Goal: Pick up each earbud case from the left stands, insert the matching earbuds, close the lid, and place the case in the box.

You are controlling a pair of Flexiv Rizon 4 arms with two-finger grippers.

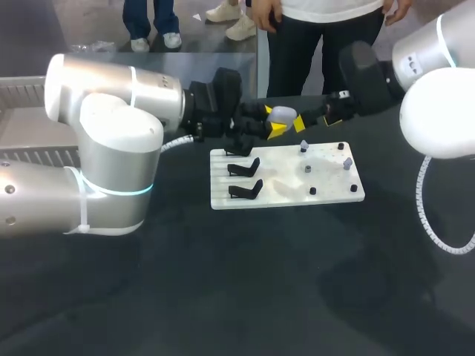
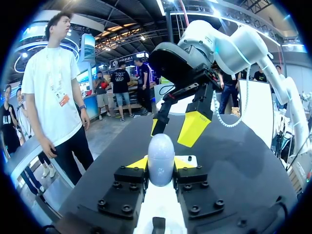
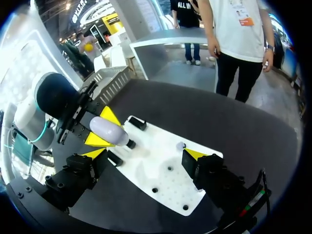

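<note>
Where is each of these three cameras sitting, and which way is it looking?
Head view: fixed above and behind the robot, looking down on the table; left arm and right arm show at the sides.
Left wrist view: on the left wrist, looking along the left fingers, shut on the earbud case; right fingers open ahead.
Right wrist view: on the right wrist, its own fingers showing, facing the case and the white board.
All three share the case.

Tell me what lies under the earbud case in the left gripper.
The white board lies below the raised earbud case, with a black stand near. The left gripper covers the case's underside and the board directly beneath.
</note>
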